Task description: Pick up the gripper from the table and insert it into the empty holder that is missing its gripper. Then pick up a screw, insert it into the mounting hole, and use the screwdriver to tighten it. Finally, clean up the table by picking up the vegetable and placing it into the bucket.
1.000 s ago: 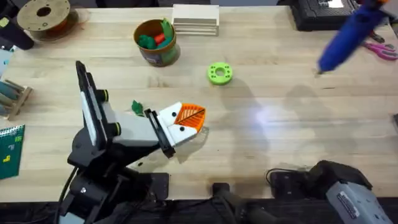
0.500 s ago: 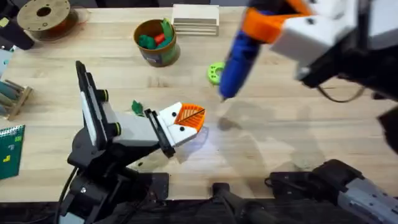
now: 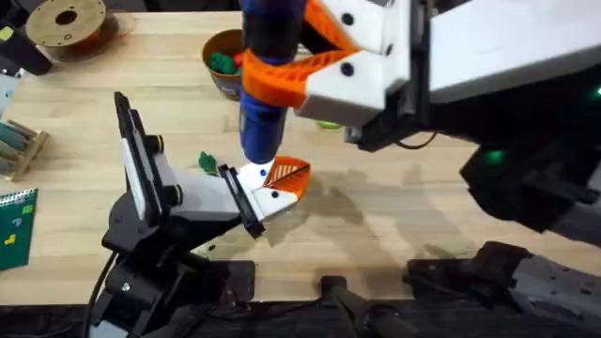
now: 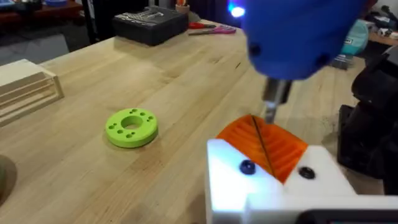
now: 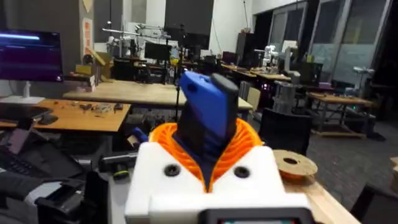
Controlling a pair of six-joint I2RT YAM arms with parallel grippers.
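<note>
Overhead: right gripper [image 3: 310,61] clamped the screwdriver [image 3: 265,89] upright, tip just over the left gripper [image 3: 274,188], whose orange pads looked pressed together. Bucket [image 3: 223,80] sat far, behind the screwdriver. Vegetable [image 3: 207,162] lay left of the pads.

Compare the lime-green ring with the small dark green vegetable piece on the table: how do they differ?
The lime-green ring is bright, round and flat, with a centre hole and small holes around it; the dark green vegetable piece is darker, irregular and smaller. The ring lies apart in the open; the vegetable piece lies close beside the left arm. Both rest on the wooden table.
</note>
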